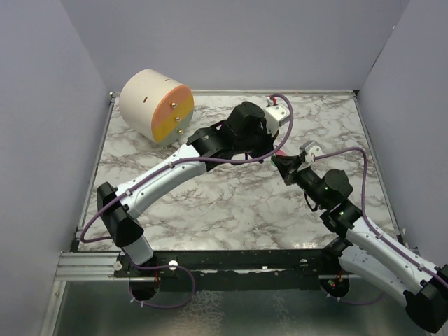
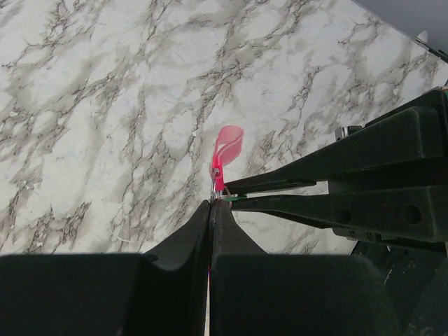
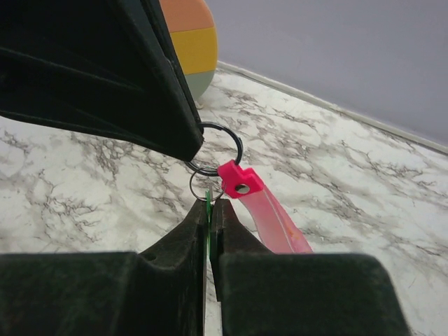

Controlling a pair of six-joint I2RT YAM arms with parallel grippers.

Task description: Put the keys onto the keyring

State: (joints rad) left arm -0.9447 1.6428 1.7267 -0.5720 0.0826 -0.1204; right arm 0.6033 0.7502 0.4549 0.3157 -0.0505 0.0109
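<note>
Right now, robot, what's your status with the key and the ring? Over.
Left gripper shut on keyring. Right gripper shut on green key, tip at the ring. Threaded or not, cannot tell. Nothing in the way.

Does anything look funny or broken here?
Nothing looks broken or spilled. The only odd thing is the big cream drum at the far left corner of the table: it seems tipped on its side, orange-and-yellow face pointing sideways.
</note>
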